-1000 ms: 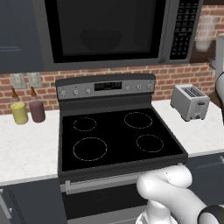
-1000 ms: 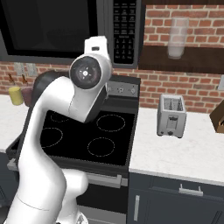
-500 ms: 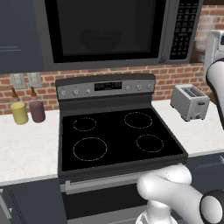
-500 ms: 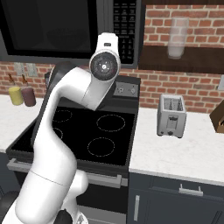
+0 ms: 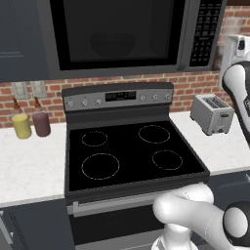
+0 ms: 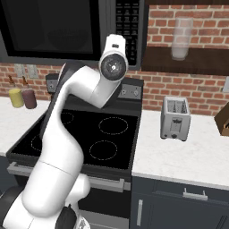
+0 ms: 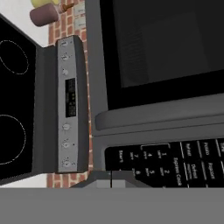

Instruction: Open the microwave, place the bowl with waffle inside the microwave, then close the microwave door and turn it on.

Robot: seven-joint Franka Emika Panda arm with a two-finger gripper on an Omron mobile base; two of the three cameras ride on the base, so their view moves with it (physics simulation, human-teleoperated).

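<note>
Hand view looks sideways along the large dark grey over-range microwave (image 7: 153, 87), which sits straight ahead of the gripper. Its wide dark grey microwave door (image 7: 162, 48) with the smooth black glass window is shut, and the black button keypad strip (image 7: 170, 164) with small white lettering lies closest to the gripper. I cannot tell whether the gripper is wide or narrow, since its fingertips cannot be made out.

Left base view shows a rounded bowl shape (image 5: 111, 45) dimly through the glossy window glass, beyond the gripper's reach behind the shut door; the waffle cannot be made out.

Right base view has the white arm (image 6: 96, 89) curving up from the lower left, its round dark-centred wrist joint level with the keypad. Below the gripper lies the flat black glass stove top (image 6: 89, 134) with thin white burner rings and a grey knob panel. To the gripper's right a small boxy silver toaster (image 6: 175, 117) stands on the pale speckled bench (image 6: 188, 156). Far to its left stand a yellow squeeze bottle (image 6: 16, 97) and a maroon squeeze bottle (image 6: 29, 99), just beside each other against the red brick wall (image 6: 197, 85).
</note>
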